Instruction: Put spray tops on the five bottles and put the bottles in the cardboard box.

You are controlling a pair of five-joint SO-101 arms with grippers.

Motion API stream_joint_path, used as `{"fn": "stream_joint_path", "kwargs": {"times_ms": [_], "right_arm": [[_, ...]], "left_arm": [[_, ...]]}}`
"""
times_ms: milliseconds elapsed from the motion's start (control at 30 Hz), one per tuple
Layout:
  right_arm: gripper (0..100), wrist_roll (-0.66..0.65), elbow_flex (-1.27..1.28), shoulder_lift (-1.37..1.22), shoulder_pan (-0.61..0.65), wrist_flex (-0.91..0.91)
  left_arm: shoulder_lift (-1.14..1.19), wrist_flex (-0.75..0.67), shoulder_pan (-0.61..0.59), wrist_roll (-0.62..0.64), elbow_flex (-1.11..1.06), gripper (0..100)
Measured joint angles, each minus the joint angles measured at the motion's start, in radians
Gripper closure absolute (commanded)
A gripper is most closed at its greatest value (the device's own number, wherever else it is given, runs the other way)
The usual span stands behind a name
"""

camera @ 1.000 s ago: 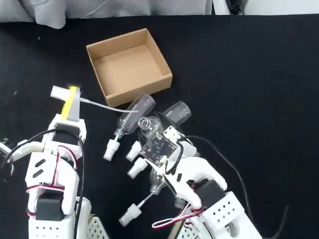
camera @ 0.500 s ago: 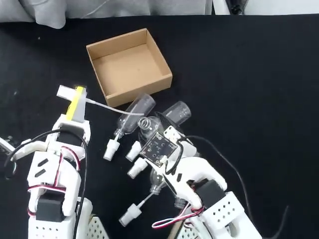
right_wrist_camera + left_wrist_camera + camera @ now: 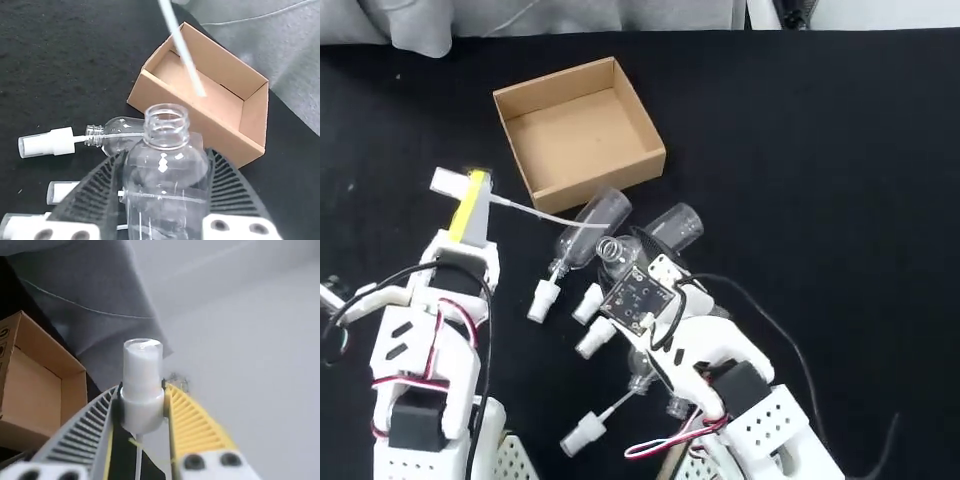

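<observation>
Left gripper (image 3: 142, 407) clamped on white plastic spray top (image 3: 142, 375); right gripper (image 3: 165, 156) clamped round clear plastic bottle (image 3: 165, 175), beside the brown cardboard box (image 3: 555, 80).
Its thin tube (image 3: 530, 212) should enter the open neck (image 3: 166, 116) dead-centre before lowering. Since a second ago, the spray top has edged slightly toward the bottle.

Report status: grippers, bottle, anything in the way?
Left gripper shut on spray top, right gripper shut on open bottle. Dip tube outside the neck, not yet in. Loose bottles lie between arms and cardboard box.
</observation>
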State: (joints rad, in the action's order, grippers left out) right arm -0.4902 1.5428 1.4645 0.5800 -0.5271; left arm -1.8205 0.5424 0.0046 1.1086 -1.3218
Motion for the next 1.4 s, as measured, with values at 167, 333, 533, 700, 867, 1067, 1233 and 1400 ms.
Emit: {"fn": "stream_joint_path", "kwargs": {"times_ms": [167,333,533,700,867,1067,1233,1400], "right_arm": [[84.7,0.000,0.002,0.000,0.000,0.011],[84.7,0.000,0.037,0.000,0.000,0.060],[84.7,0.000,0.037,0.000,0.000,0.071],[84.7,0.000,0.037,0.000,0.000,0.071],[84.7,0.000,0.037,0.000,0.000,0.071],[84.7,0.000,0.037,0.000,0.000,0.071],[84.7,0.000,0.037,0.000,0.000,0.071],[84.7,0.000,0.037,0.000,0.000,0.071]], "left_arm": [[0.005,0.071,-0.002,0.000,0.051,97],[-0.006,0.146,-0.002,0.000,0.095,97],[-0.006,0.153,0.000,-0.011,0.095,97],[-0.006,0.153,0.000,-0.058,0.095,97],[0.000,0.153,0.000,-0.071,0.069,97],[-0.003,0.153,0.000,-0.071,0.060,97],[-0.006,0.153,0.005,-0.071,0.044,97],[-0.002,0.153,0.055,-0.107,0.029,97]]}}
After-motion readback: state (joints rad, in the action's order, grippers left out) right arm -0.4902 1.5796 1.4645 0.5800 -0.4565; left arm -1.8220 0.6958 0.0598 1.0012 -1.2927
